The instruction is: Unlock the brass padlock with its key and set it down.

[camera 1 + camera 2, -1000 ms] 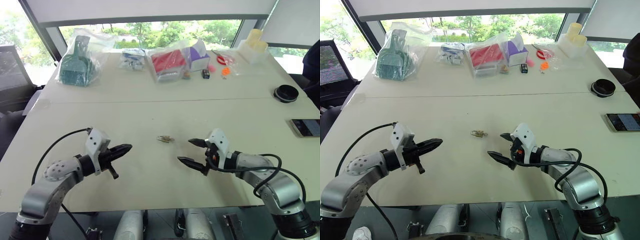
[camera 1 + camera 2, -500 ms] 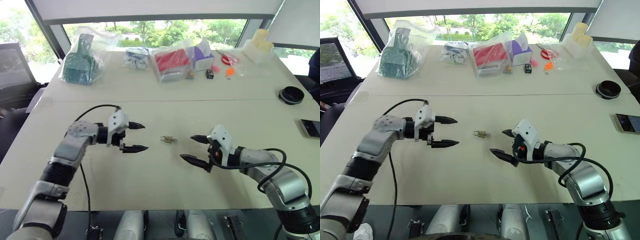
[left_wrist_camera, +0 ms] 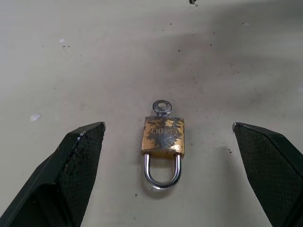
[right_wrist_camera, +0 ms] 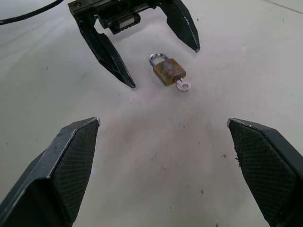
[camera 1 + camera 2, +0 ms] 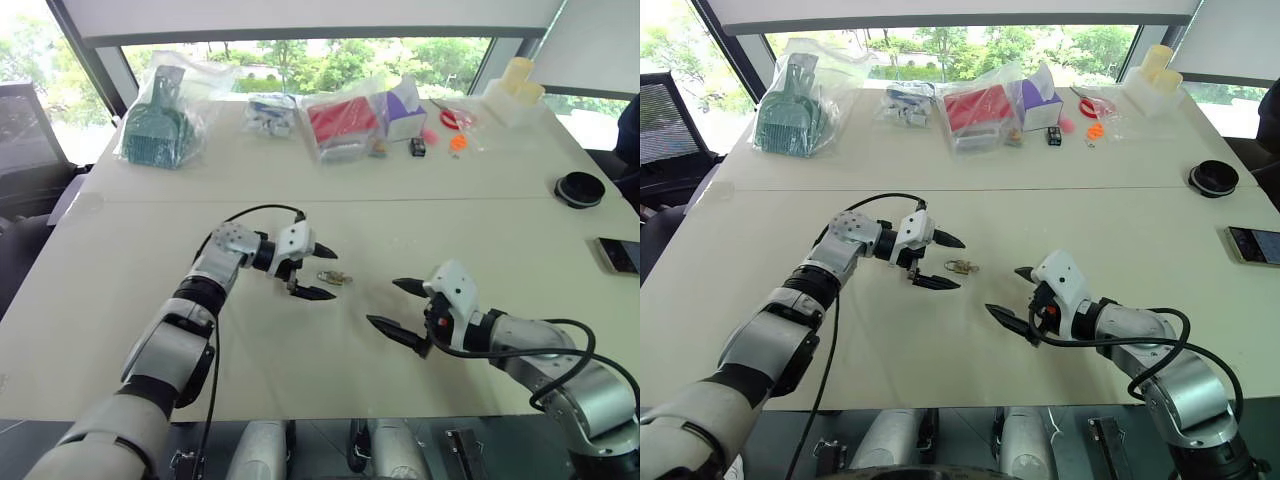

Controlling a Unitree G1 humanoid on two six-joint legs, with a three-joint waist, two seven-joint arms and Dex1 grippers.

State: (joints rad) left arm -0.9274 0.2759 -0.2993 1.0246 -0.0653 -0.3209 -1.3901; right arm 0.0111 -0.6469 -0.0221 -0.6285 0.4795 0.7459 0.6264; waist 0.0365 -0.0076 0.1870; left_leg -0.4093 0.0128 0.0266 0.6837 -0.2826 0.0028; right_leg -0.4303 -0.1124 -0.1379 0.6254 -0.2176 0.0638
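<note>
Table [image 5: 120, 300] top: I see the padlock [image 3: 163, 138], key [image 3: 162, 108] in it, lying flat just ahead of my wide-open, empty left gripper [image 5: 318, 272]; right gripper [image 5: 397, 305] open, empty, nearby.

Bare table [image 5: 300, 350] surrounds the padlock [image 3: 163, 137], which lies flat with its key [image 3: 162, 107] in it. The left gripper [image 5: 322, 272], jaws wide, sits just beside it, shackle end facing it. The right gripper [image 5: 398, 307], also wide, has open tabletop between. Bagged clutter [image 5: 340, 122] stands well apart.
</note>
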